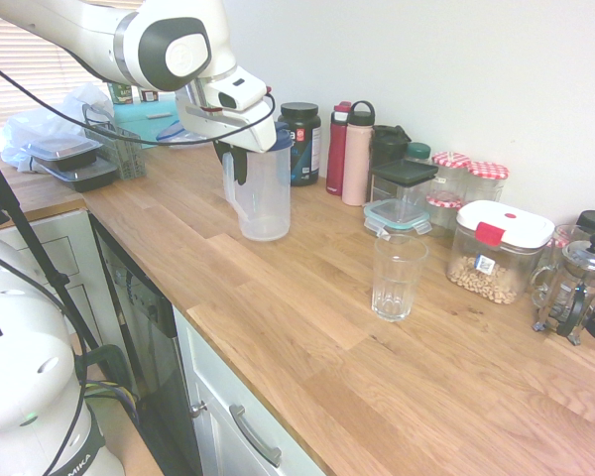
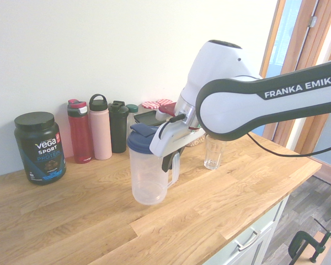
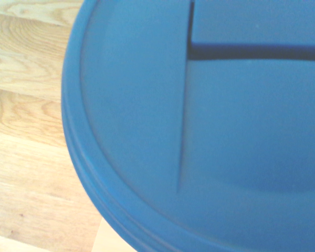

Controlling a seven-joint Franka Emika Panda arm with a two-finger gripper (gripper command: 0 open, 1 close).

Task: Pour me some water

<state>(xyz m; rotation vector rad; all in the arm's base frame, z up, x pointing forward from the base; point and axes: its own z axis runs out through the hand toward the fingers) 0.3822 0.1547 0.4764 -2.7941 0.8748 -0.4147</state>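
Observation:
A clear plastic pitcher (image 1: pixel 263 198) with a blue lid (image 3: pixel 226 131) is upright on the wooden counter (image 1: pixel 307 327), left of an empty ribbed glass (image 1: pixel 398 278). My gripper (image 1: pixel 238 164) comes down from above and is shut on the pitcher's handle. From the other side, the pitcher (image 2: pixel 149 176) is in front of the gripper (image 2: pixel 170 161), and the glass (image 2: pixel 213 155) stands behind the arm to the right. I cannot tell whether the pitcher's base touches the counter. No water level shows in it. The wrist view is filled by the blue lid.
Along the wall stand a black protein tub (image 1: pixel 300 142), a red bottle (image 1: pixel 337 149), a pink bottle (image 1: pixel 357 154), a dark shaker (image 2: pixel 118 126), lidded jars and a nut container (image 1: pixel 498 251). A French press (image 1: pixel 575 288) is at the far right and a dish rack (image 1: pixel 114 139) at the far left.

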